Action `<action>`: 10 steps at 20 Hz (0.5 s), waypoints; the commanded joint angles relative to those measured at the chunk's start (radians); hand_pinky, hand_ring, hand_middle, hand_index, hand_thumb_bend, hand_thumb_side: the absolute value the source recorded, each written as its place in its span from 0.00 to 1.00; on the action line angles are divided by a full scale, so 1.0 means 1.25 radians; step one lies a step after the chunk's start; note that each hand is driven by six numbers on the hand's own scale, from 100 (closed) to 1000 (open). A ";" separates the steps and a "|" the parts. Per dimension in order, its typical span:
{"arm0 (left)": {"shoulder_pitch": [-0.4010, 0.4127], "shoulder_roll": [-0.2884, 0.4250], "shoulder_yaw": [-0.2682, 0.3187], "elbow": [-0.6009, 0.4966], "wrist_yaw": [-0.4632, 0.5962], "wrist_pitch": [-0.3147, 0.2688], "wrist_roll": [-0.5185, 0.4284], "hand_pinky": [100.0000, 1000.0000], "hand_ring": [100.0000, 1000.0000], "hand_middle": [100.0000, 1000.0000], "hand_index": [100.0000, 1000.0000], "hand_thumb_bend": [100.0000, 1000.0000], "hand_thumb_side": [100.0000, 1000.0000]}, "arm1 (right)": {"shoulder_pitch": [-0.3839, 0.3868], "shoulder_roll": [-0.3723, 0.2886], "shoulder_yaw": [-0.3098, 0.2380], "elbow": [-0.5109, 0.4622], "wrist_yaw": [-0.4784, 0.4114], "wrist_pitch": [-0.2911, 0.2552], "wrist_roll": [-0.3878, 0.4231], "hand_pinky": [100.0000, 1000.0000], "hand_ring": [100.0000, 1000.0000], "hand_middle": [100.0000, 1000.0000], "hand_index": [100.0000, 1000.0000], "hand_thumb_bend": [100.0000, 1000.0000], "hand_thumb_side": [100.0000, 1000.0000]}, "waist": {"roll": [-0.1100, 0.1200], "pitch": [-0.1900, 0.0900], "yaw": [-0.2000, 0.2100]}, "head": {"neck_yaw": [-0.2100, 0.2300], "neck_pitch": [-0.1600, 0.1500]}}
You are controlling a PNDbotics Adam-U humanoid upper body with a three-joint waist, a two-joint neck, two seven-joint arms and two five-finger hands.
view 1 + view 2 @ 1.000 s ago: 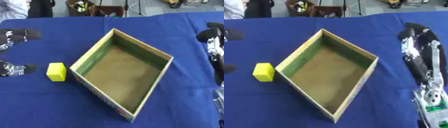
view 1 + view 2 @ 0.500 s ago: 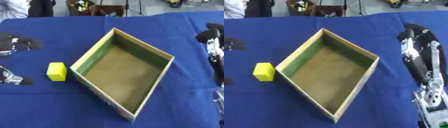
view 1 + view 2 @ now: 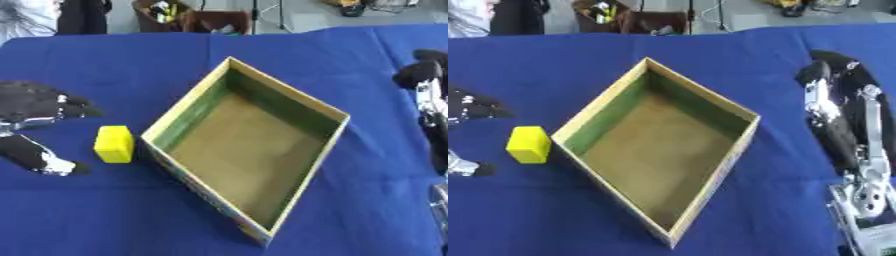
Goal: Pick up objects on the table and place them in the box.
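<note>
The small yellow cube-shaped block [image 3: 115, 144] lay on the blue-clothed worktop [image 3: 105, 210], just beside the near-left wall of the open wooden box with green-painted inner sides [image 3: 248, 155] and not touching it. The robot's left hand [image 3: 35, 107] was released, its upper fingers [image 3: 74, 106] reaching over the cloth and its thumb [image 3: 39, 157] spread low, so the two made a wide gap that opened toward the block. The block sat just to that hand's right, near the mouth of the gap but apart from both fingers and thumb. Its sides were all about equal in length. The right hand [image 3: 837, 107] lay far off on the other side of the box, fingers seemingly relaxed and holding nothing. By my reading the left hand was plainly the nearer one, and the box was empty, with the task barely begun
</note>
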 commanded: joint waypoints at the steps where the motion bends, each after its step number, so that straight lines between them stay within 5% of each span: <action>1: -0.028 -0.002 0.001 0.010 0.007 -0.038 -0.087 0.71 0.81 0.86 1.00 0.58 1.00 | -0.006 -0.002 -0.001 -0.008 0.008 0.001 0.003 0.66 0.59 0.52 0.72 0.00 0.53 | 0.002 -0.013 -0.002 | 0.004 -0.008; 10: -0.051 -0.030 -0.007 0.034 -0.013 -0.029 -0.121 0.71 0.80 0.85 1.00 0.60 1.00 | -0.007 0.000 0.001 -0.008 0.012 0.004 0.005 0.66 0.59 0.52 0.72 0.00 0.53 | 0.008 -0.007 -0.009 | 0.008 -0.011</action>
